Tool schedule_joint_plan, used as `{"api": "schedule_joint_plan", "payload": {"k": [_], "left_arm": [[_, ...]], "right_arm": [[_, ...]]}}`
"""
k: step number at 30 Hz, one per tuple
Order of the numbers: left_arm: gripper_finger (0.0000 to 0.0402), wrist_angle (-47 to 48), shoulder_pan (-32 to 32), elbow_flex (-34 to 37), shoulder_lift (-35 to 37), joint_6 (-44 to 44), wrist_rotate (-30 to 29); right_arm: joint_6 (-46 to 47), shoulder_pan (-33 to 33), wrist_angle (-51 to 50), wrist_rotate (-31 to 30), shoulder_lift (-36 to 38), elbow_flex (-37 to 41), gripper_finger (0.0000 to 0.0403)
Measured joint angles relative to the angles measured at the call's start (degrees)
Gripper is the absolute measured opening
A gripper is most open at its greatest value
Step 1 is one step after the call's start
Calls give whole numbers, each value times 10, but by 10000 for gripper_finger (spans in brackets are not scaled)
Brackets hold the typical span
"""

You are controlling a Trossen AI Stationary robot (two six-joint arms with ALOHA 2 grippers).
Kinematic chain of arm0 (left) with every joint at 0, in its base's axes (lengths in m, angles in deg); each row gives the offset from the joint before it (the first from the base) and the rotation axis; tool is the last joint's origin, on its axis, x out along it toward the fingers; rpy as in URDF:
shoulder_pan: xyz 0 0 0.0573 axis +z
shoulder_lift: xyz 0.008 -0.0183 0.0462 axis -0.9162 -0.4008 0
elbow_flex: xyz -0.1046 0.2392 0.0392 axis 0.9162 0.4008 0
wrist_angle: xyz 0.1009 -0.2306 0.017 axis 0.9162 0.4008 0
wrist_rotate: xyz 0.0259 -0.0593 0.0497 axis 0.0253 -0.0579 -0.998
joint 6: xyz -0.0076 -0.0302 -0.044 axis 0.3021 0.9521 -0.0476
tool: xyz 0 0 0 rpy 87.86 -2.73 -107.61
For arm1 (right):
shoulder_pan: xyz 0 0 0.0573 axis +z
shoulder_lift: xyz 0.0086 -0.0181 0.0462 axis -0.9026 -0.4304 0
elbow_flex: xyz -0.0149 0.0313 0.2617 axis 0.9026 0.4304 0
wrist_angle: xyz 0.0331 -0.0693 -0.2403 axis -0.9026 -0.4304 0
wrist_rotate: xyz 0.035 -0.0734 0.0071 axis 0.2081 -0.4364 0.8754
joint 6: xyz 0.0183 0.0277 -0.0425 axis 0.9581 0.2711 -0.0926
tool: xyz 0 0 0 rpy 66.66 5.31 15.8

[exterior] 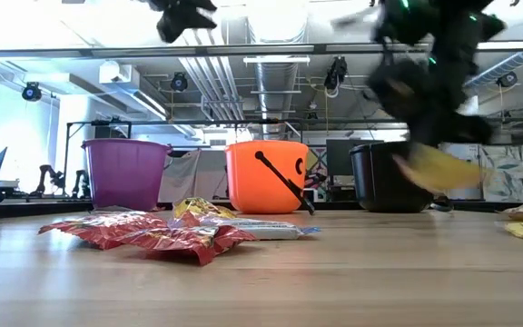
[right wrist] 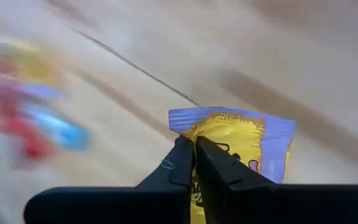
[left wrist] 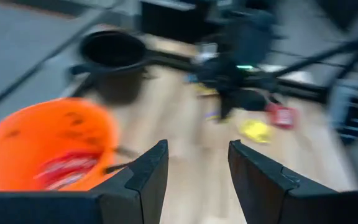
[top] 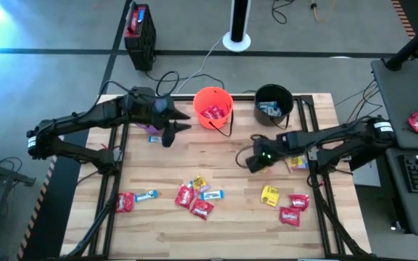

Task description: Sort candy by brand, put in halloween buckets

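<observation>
Seeing the wooden table (top: 223, 225) with three buckets along its far edge: purple bucket (exterior: 123, 173) mostly under the left arm, orange bucket (top: 212, 106) with red packets inside, black bucket (top: 273, 101). Our left gripper (top: 174, 130) hangs just beside the orange bucket, fingers apart, empty. Our right gripper (top: 256, 161) sits mid-table, pinched on a yellow packet (right wrist: 244, 146). Loose candy (top: 198, 197) lies scattered along the near side.

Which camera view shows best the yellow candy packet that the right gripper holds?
The right wrist view: the yellow packet fills the middle, pinched between the right gripper fingers. The low view shows it blurred, hanging before the black bucket. In the high view the gripper hides it. The left wrist view does not show it clearly.
</observation>
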Motion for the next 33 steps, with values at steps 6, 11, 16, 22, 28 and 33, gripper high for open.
{"api": "schedule_joint_plan", "payload": {"k": [6, 11, 16, 22, 28, 33], "left_arm": [[153, -28, 0, 0, -4, -3, 85], [153, -43, 0, 0, -10, -4, 96], [153, -54, 0, 0, -14, -3, 120], [153, -57, 0, 3, -18, -2, 131], [153, -52, 0, 5, -17, 15, 138], [152, -50, 1, 5, -14, 29, 148]], "right_arm": [[-135, -61, 279, 47, 2, -47, 8], [-214, -121, 450, 211, -56, -101, 8], [-256, -155, 463, 353, -132, -183, 9], [-298, -162, 464, 467, -219, -301, 9], [-310, -163, 460, 521, -274, -396, 9], [-322, -167, 457, 522, -281, -417, 9]]}}
